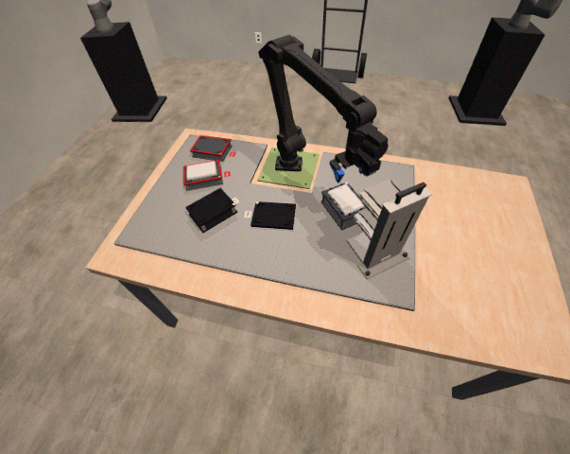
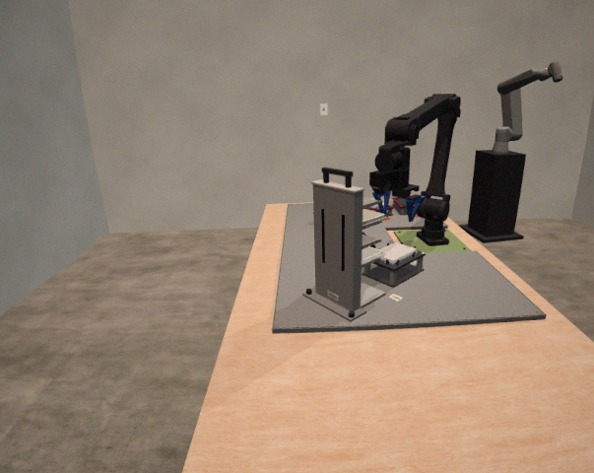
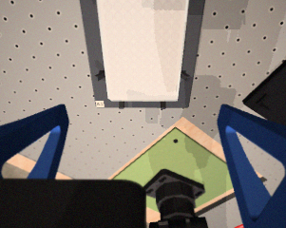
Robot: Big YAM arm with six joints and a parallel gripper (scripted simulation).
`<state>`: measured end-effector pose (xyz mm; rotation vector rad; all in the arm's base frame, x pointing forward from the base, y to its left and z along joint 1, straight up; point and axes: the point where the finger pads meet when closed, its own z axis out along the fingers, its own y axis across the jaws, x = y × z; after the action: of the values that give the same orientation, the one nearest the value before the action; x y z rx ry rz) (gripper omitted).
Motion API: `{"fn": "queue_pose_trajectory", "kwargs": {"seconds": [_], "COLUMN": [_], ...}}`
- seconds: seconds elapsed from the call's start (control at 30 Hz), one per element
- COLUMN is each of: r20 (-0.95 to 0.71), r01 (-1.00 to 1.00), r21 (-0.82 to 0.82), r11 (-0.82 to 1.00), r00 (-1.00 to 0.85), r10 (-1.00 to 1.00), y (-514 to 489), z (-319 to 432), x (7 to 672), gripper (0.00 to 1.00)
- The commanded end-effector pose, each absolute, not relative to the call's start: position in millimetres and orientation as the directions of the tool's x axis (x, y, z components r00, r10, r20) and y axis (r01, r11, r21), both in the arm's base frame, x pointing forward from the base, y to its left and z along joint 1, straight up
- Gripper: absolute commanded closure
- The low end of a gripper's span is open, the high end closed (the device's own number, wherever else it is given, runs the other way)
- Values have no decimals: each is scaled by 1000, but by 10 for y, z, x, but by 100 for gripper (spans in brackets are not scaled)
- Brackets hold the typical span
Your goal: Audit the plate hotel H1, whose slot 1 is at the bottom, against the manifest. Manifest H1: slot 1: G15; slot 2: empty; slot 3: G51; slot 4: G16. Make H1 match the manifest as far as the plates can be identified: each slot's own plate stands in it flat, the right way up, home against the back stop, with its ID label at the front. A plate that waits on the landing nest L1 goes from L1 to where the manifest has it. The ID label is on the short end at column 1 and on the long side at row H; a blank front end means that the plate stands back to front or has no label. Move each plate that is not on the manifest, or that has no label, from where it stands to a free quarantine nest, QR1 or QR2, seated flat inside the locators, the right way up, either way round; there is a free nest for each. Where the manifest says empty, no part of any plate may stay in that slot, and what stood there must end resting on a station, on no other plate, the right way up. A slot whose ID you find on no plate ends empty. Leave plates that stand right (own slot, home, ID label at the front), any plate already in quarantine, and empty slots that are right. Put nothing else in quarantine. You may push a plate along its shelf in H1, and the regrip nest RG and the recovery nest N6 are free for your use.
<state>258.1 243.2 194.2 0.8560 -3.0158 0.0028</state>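
A black robot arm stands on a green base plate (image 1: 310,182) on a wooden table (image 1: 475,273). Its gripper (image 1: 349,169) – blue fingers spread fully apart, holding nothing – hangs above the grey perforated mat (image 1: 285,253), over the near end of a white microplate (image 1: 346,197). That plate lies flat on a raised landing nest (image 1: 335,213) just in front of the grey plate hotel (image 1: 397,224). Across the mat, two red-framed quarantine nests (image 1: 210,145) stand side by side; one holds a white plate (image 1: 201,171). Two black nests (image 1: 273,215) lie nearby.
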Motion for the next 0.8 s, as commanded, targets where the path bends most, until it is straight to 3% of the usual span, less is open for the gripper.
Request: {"fn": "queue_pose_trajectory", "kwargs": {"seconds": [0.0,0.77], "r20": [-80,-81], "r01": [-519,-519], "r21": [17,17], "r11": [854,854], "r00": [-852,-852], "r10": [-517,-516], "y": [2550,2510], "z": [2360,2885], "x": [2714,2687], "gripper": [0,0]}}
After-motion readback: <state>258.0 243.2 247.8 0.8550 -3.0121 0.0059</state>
